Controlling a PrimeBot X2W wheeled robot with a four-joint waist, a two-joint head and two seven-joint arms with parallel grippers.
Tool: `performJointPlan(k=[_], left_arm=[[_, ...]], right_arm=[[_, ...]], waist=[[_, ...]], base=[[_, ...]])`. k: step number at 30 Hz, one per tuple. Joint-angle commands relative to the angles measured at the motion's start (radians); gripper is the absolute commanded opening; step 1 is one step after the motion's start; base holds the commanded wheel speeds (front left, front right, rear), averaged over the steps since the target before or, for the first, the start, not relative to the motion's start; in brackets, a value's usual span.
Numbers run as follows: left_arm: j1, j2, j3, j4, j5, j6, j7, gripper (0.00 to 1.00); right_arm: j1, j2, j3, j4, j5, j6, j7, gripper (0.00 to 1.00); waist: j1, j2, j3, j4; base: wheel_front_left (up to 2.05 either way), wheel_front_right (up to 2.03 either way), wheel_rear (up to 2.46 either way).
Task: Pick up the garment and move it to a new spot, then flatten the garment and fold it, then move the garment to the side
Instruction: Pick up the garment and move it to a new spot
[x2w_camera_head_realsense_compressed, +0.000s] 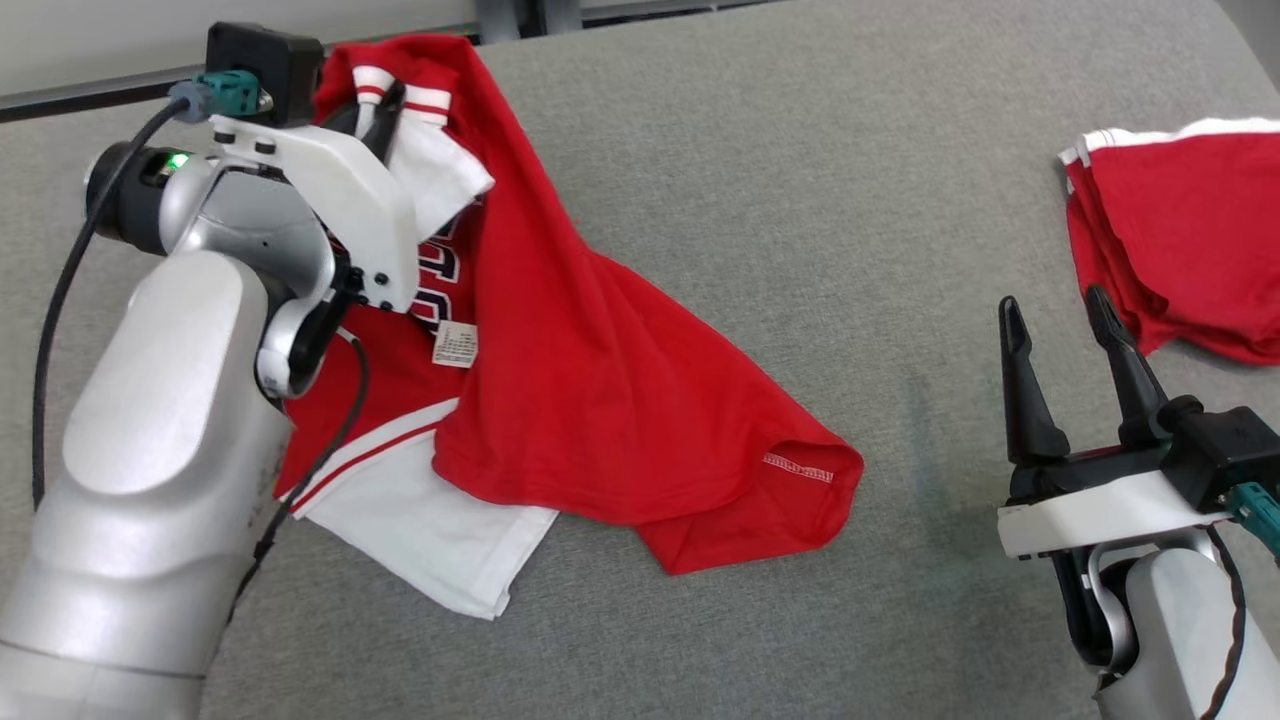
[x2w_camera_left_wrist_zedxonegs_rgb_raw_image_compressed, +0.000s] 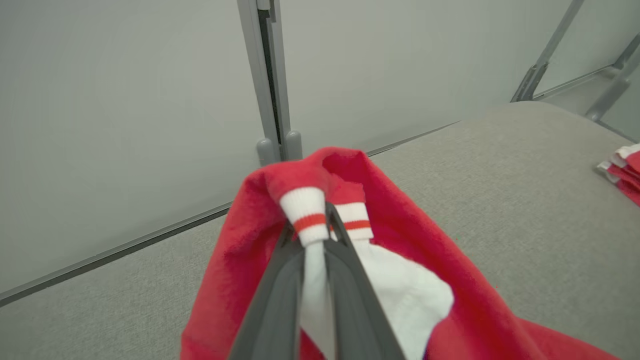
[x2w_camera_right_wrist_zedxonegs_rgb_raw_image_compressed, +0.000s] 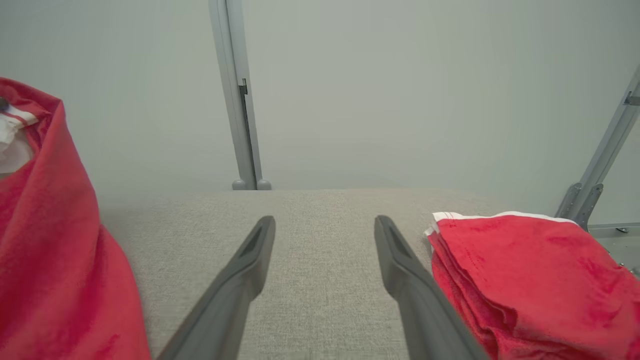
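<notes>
The left hand clamps the garment by its striped trim at 11 o'clock; cloth trails toward 5 o'clock on the surface. The right hand, fingers spread, sits apart at 4 o'clock.

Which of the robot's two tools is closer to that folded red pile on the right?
Right. The right tool sits open beside the folded pile; the left tool is far across, gripping the loose garment.

You see the garment as soft, matt knit cloth with ribbed trim; the surface as coarse woven fabric; the jaws of the right gripper as matt dark plastic; the left forearm as smooth satin silver.
</notes>
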Motion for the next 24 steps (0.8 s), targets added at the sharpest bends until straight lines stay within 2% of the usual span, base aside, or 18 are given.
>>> performJointPlan(k=[1, 2, 3, 7, 11, 18, 22, 24], left_arm=[[-0.03, 0.012, 0.0, 0.031, 0.015, -0.008, -0.01, 0.0], [-0.051, 0.016, 0.0, 0.072, 0.022, -0.007, -0.02, 0.93], [-0.07, 0.015, 0.01, 0.11, 0.021, 0.009, -0.03, 1.0], [-0.149, 0.029, 0.047, 0.238, 0.049, 0.072, -0.144, 1.0], [-0.184, 0.009, 0.079, 0.319, 0.022, 0.066, -0.246, 1.0], [-0.143, -0.024, 0.095, 0.367, -0.024, 0.001, -0.405, 1.0], [-0.068, -0.074, 0.147, 0.34, -0.131, -0.067, -0.478, 1.0], [-0.018, -0.068, 0.157, 0.319, -0.149, -0.08, -0.517, 1.0]], right_arm=[[-0.013, 0.004, -0.003, 0.003, 0.002, 0.0, -0.002, 1.0], [-0.016, 0.008, -0.003, 0.003, 0.002, 0.0, -0.002, 1.0], [-0.018, 0.009, -0.001, 0.004, 0.002, 0.0, -0.002, 1.0], [-0.021, 0.017, 0.003, 0.008, -0.002, 0.0, -0.002, 1.0], [-0.008, 0.01, -0.011, 0.024, -0.004, 0.0, -0.002, 1.0], [0.01, -0.02, -0.02, 0.025, -0.013, 0.0, -0.002, 1.0], [0.031, -0.036, -0.016, 0.019, -0.019, 0.0, -0.002, 1.0], [0.044, -0.044, -0.015, 0.019, -0.017, 0.0, -0.002, 1.0]], waist=[[0.0, 0.0, 0.043, -0.044], [0.0, 0.0, 0.049, -0.05], [0.0, 0.0, 0.054, -0.054], [0.0, 0.0, 0.06, -0.061], [0.0, 0.0, 0.044, -0.038], [0.0, 0.0, -0.027, 0.048], [0.0, 0.0, -0.082, 0.107], [0.0, 0.0, -0.108, 0.139]], base=[[0.0, 0.0, 0.0], [0.0, 0.0, 0.0], [0.0, 0.0, 0.0], [0.0, 0.0, 0.0], [0.0, 0.0, 0.0], [0.0, 0.0, 0.0], [0.0, 0.0, 0.0], [0.0, 0.0, 0.0]])
